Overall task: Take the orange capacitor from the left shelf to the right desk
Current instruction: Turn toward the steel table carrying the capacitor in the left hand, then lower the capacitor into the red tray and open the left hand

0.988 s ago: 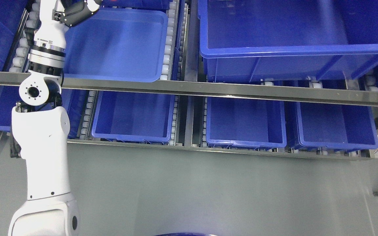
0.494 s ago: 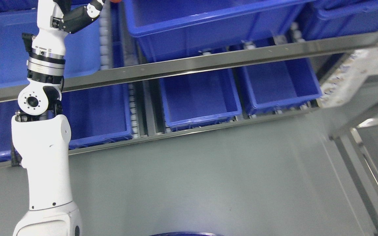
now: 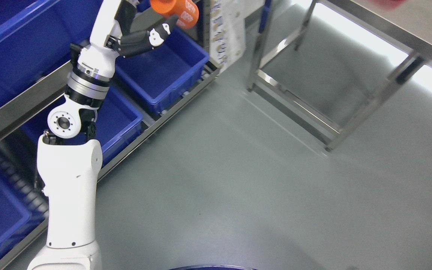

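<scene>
Our view has swung from the shelf bins toward the steel desk frame [image 3: 336, 93] at two o'clock, while our left hand [image 3: 144, 35] at eleven o'clock grasps the orange capacitor [image 3: 174, 11], so we judge the carry is under way.

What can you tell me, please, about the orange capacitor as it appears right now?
The orange capacitor is a bright orange cylinder with white print on its side, too blurred to read. It sits at the top edge of the head view, tilted, its upper part cut off by the frame. The left hand holds it aloft, a dark finger with a white tip pressed beneath it. Behind and below it lies a blue bin of the shelf.
</scene>
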{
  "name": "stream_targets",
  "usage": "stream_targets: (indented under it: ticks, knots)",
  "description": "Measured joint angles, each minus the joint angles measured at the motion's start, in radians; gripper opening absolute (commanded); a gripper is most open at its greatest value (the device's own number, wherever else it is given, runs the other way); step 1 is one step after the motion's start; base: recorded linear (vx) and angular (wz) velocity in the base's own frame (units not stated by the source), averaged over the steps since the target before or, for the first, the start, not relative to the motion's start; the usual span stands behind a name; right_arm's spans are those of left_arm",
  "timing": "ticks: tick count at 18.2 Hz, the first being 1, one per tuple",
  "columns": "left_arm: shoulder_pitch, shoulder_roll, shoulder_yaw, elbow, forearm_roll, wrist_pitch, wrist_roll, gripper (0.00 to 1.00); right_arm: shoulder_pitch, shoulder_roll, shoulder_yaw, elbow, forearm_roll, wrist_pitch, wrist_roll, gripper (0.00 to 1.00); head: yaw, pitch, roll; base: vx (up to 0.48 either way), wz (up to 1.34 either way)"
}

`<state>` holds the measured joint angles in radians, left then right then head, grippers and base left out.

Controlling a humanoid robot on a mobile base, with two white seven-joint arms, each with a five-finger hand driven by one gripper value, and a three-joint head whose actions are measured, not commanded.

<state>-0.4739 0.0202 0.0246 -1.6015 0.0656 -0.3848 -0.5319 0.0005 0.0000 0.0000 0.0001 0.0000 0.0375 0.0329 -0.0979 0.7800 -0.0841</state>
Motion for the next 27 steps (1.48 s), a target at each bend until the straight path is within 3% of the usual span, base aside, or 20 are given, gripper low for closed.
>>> stream_targets:
  ticks: [9, 27]
  knots:
    - [0.043, -0.011, -0.101, -0.021, 0.004, 0.011, -0.004, 0.01, -0.001, 0.000, 0.000, 0.000, 0.000, 0.000, 0.006, 1.00, 0.0000, 0.000, 0.000, 0.200, -0.67]
    - [-0.101, -0.019, -0.194, 0.025, -0.029, 0.140, 0.029, 0.02, -0.001, 0.000, 0.000, 0.000, 0.000, 0.000, -0.001, 1.00, 0.0000, 0.000, 0.000, 0.363, -0.12]
